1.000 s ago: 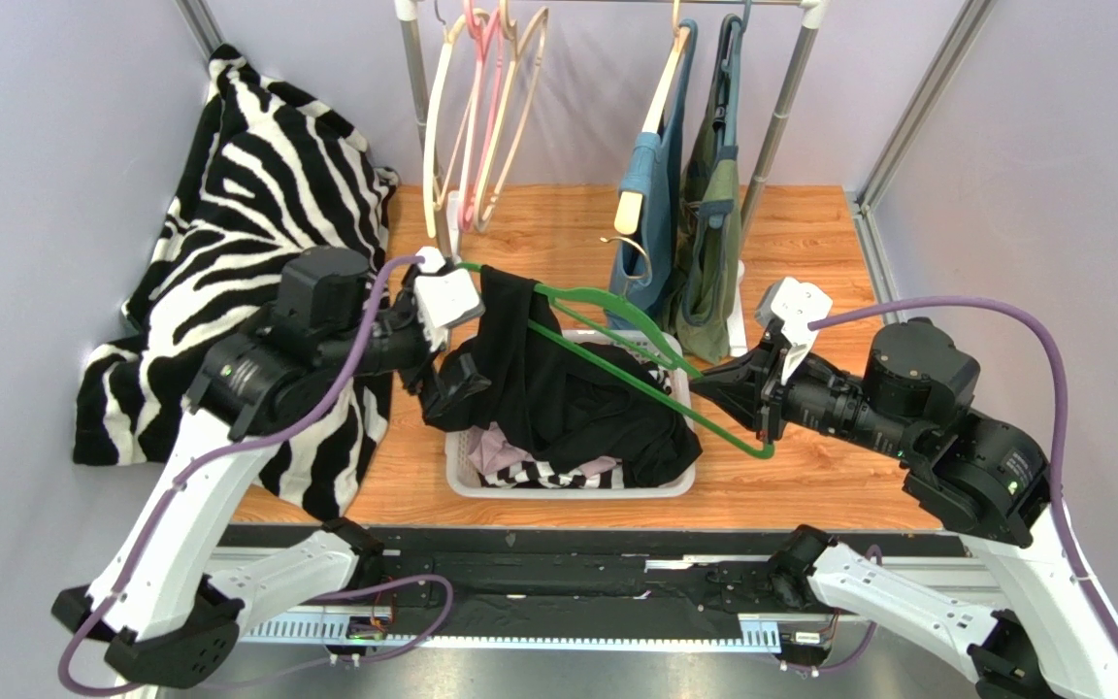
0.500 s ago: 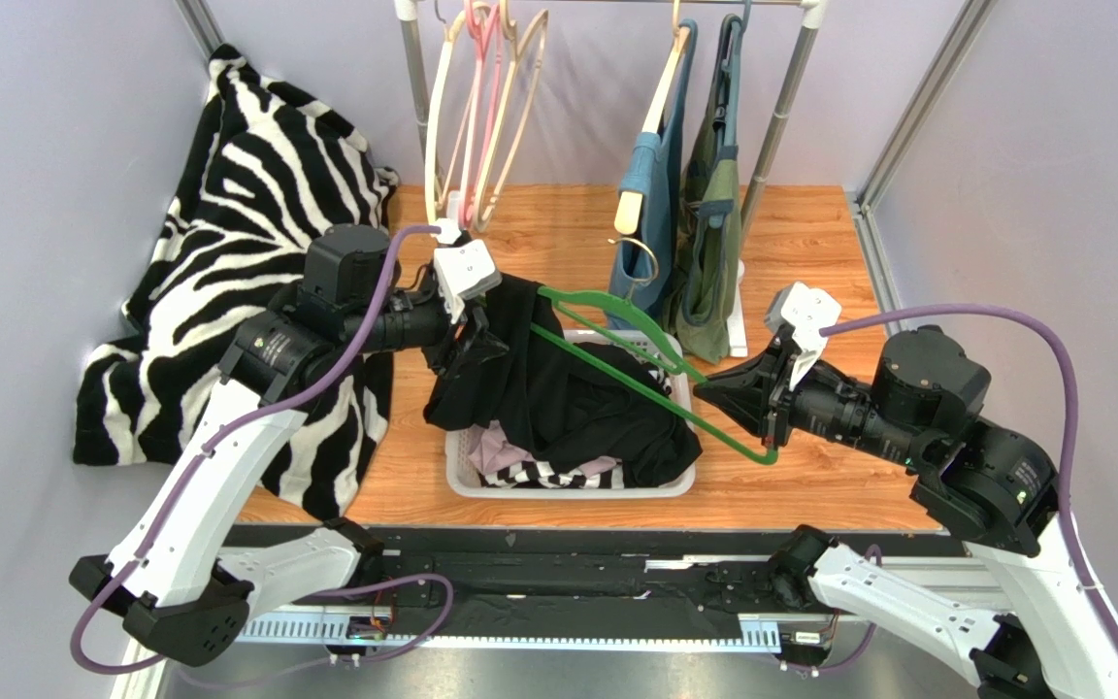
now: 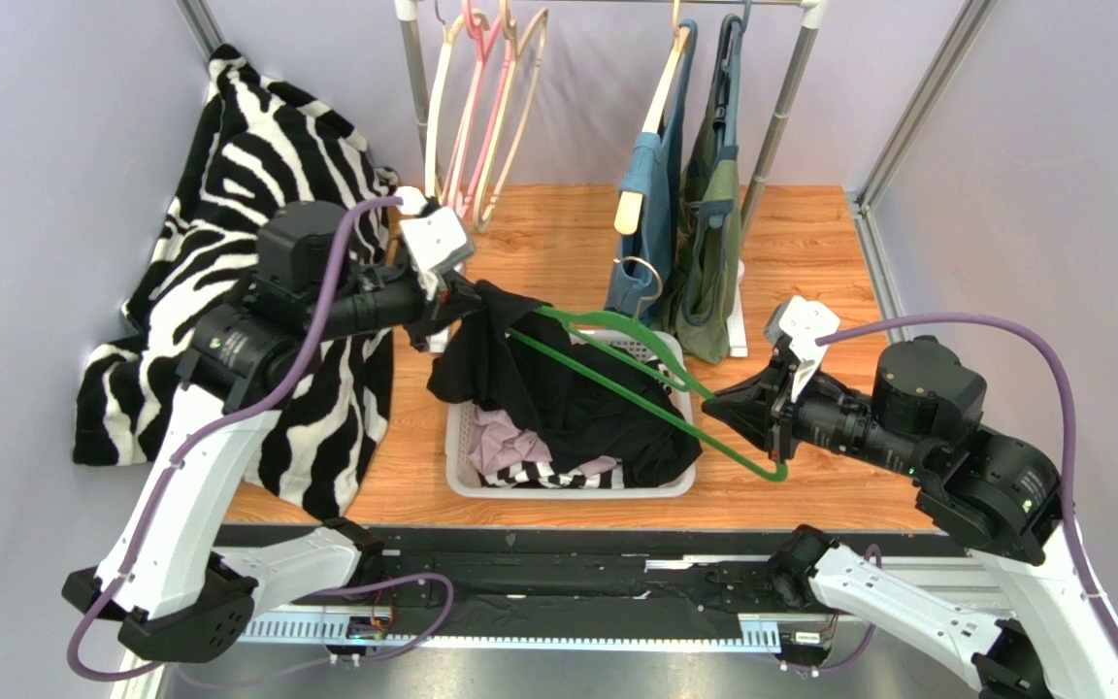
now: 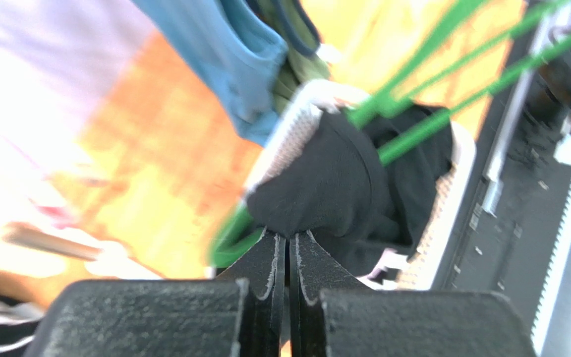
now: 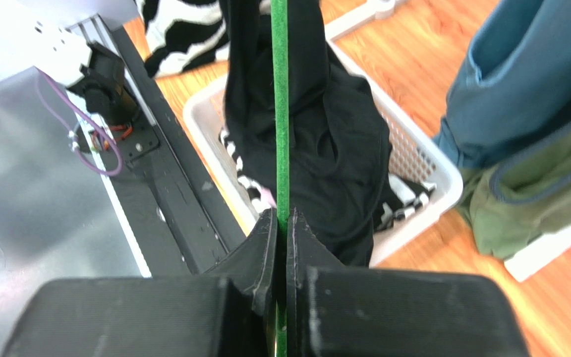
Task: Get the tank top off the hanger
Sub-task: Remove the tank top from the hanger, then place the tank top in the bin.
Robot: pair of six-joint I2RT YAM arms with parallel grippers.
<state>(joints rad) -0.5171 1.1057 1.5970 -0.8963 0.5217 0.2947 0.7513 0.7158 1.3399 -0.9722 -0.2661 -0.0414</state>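
Observation:
A black tank top [image 3: 550, 379] hangs on a green hanger [image 3: 733, 450] over a white basket [image 3: 580, 485]. My left gripper [image 3: 466, 302] is shut on the tank top's fabric at its upper left end, beside the hanger's tip. In the left wrist view the left gripper [image 4: 290, 236] pinches a fold of the black tank top [image 4: 333, 186], with the green hanger [image 4: 430, 126] running away beyond it. My right gripper [image 3: 758, 423] is shut on the hanger's lower right end. In the right wrist view the right gripper [image 5: 282, 216] clamps the hanger's bar [image 5: 279, 111], and the tank top [image 5: 333, 149] drapes into the basket [image 5: 430, 167].
A zebra-print blanket [image 3: 252, 175] covers the left side. At the back, a clothes rack post [image 3: 415, 88] carries empty hangers [image 3: 478, 102], plus a blue garment [image 3: 653, 204] and an olive one [image 3: 711, 233]. More clothes lie in the basket.
My left gripper rose a little at the tank top's upper left end and shut on the fabric. The right gripper drew the hanger slightly toward the near edge.

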